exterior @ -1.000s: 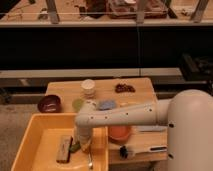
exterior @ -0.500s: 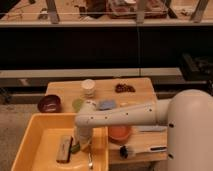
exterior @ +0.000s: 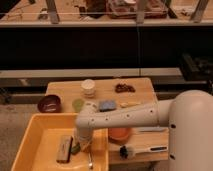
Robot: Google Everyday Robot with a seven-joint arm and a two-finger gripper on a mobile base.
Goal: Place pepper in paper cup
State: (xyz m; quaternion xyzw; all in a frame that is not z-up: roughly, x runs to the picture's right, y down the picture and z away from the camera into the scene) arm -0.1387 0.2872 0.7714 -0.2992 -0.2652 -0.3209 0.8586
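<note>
Because your two-finger gripper (exterior: 81, 145) is down inside the big yellow plastic bin (exterior: 40, 131), look there first. Its fingers are squeezed tight together, and they seem to be pinching the slim, curved green pepper (exterior: 75, 148). The pepper lies low in the bin, with a green end peeking out next to the flat brown block (exterior: 64, 149). You cannot see how much of the pepper is between the fingers. A pepper like this is light and a bit bendy, with smooth, slippery skin, so it could twist or slide out if you hold it near a tip. A hold around the middle looks safest, and not so hard that it squashes. Just beside the gripper lies a thin metal tool (exterior: 90, 160), so do not bump it. The short white paper cup (exterior: 88, 88) stands well apart, at the back of the wooden table (exterior: 144, 95), past the small see-through green cup (exterior: 77, 105) and the dark red bowl (exterior: 49, 104). The paper cup is light too and may tip, so put the pepper in end first, gently.
</note>
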